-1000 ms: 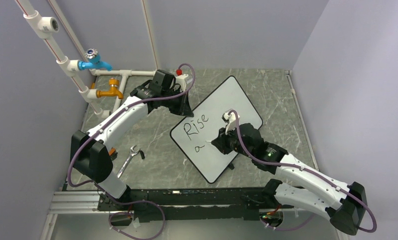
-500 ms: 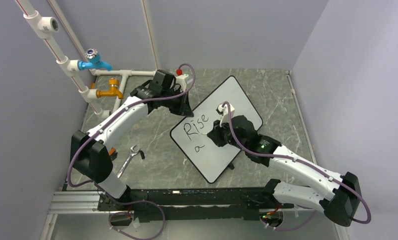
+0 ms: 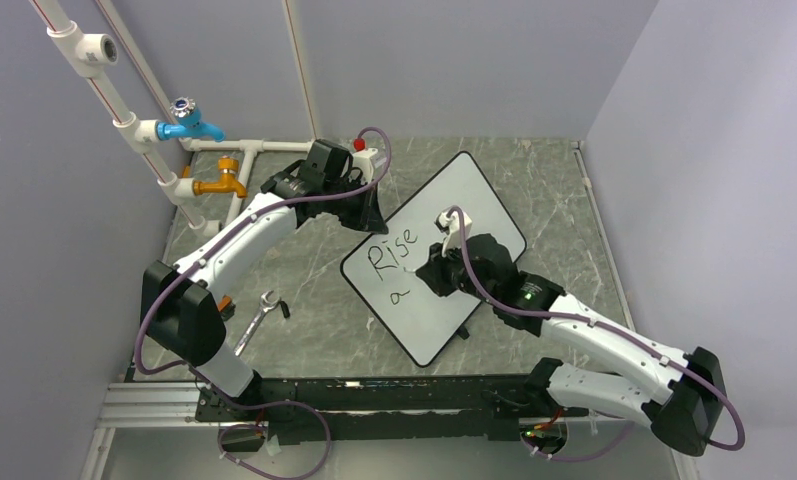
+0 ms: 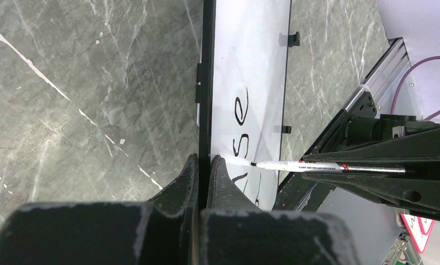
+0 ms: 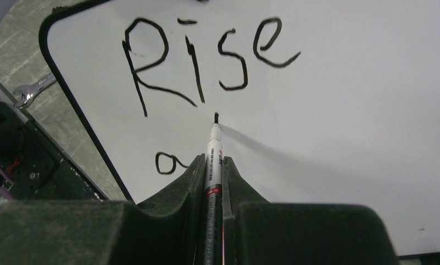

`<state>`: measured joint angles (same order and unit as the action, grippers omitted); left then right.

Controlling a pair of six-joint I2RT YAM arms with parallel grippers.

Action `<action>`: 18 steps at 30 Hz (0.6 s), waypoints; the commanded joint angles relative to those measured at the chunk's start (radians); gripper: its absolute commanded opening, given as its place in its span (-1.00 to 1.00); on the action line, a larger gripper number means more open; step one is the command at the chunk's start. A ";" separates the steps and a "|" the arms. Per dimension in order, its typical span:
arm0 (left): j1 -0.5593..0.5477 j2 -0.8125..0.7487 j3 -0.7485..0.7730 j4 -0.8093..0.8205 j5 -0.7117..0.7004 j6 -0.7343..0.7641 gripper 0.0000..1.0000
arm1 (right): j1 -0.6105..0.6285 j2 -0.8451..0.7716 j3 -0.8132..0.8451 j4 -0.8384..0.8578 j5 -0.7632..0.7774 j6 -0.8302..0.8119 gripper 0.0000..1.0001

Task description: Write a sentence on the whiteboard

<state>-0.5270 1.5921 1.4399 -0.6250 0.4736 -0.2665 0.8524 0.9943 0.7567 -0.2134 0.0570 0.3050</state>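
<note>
The whiteboard (image 3: 471,195) lies tilted on the table, with "Rise" (image 3: 392,252) and a lone "a" (image 3: 401,296) in black as the sentence. My left gripper (image 3: 374,222) is shut on the board's black rim (image 4: 207,83) at its far left edge, with its fingertips (image 4: 205,160) on either side of the rim. My right gripper (image 3: 429,272) is shut on a white marker (image 5: 214,144). The black tip (image 5: 216,117) is at the board just under "Rise" (image 5: 206,55), up and right of the "a" (image 5: 168,163). The marker also shows in the left wrist view (image 4: 311,165).
A wrench (image 3: 257,318) lies on the marble table left of the board. White pipes with a blue tap (image 3: 189,120) and an orange tap (image 3: 222,183) stand at the back left. Grey walls close in the sides and back.
My right arm has moved a little over the board, carrying the marker tip from beside the "a" to just under "Rise". The left arm has not moved.
</note>
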 commanded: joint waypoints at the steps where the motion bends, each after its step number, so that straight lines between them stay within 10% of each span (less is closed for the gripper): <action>1: -0.002 -0.040 0.008 0.031 -0.095 0.037 -1.00 | 0.000 -0.049 -0.051 0.002 -0.015 0.027 -1.00; 18: -0.004 -0.040 0.008 0.030 -0.098 0.039 -1.00 | 0.001 -0.097 -0.104 -0.036 -0.028 0.053 -1.00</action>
<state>-0.5274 1.5917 1.4399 -0.6254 0.4728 -0.2661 0.8524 0.8841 0.6430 -0.2409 0.0399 0.3523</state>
